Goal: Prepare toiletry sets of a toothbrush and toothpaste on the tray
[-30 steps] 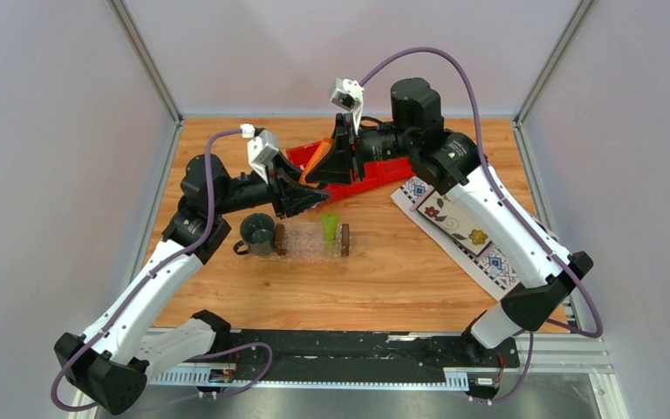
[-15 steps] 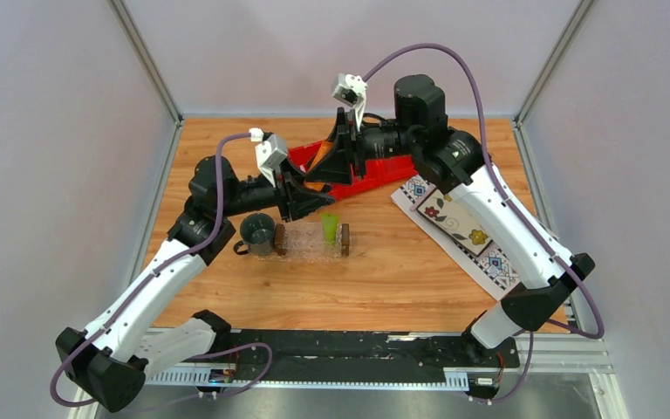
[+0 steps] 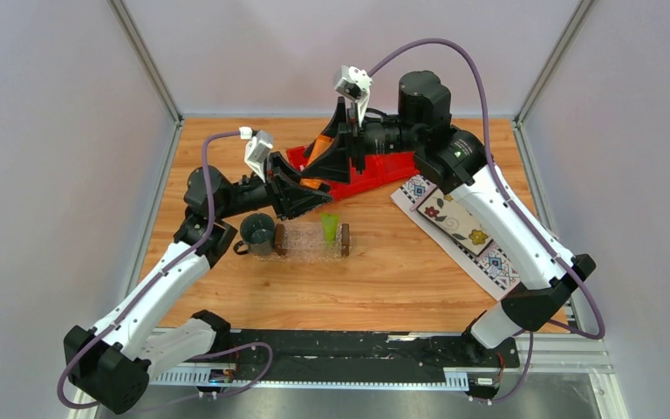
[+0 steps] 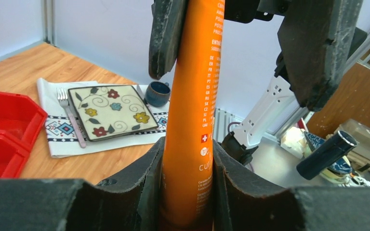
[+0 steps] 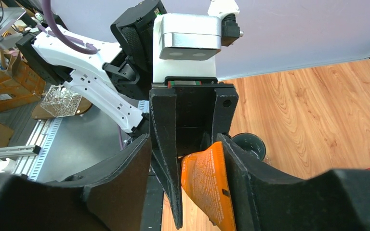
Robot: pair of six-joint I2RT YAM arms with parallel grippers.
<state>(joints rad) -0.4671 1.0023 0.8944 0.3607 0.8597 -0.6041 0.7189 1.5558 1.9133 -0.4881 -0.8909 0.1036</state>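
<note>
The orange toothpaste tube (image 4: 192,96) stands upright between my left gripper's (image 4: 188,159) shut jaws. In the top view both grippers meet over the near edge of the red bin (image 3: 379,170), the left gripper (image 3: 307,188) below the right gripper (image 3: 330,161), with the orange tube (image 3: 317,150) between them. My right gripper (image 5: 185,144) is half open; the tube's flat end (image 5: 207,187) rests against its right finger. The lime green tube (image 3: 329,227) lies in the clear tray (image 3: 305,244). The toothbrush is hidden.
A dark mug (image 3: 257,231) stands just left of the tray. A patterned cloth (image 3: 488,257) with a flowered plate (image 4: 108,106), a fork (image 4: 72,115) and a small dark cup (image 4: 156,94) lies right of the bin.
The right gripper has risen a little above the bin. The left arm's elbow hardly moved, and its gripper stayed by the bin on the orange tube.
</note>
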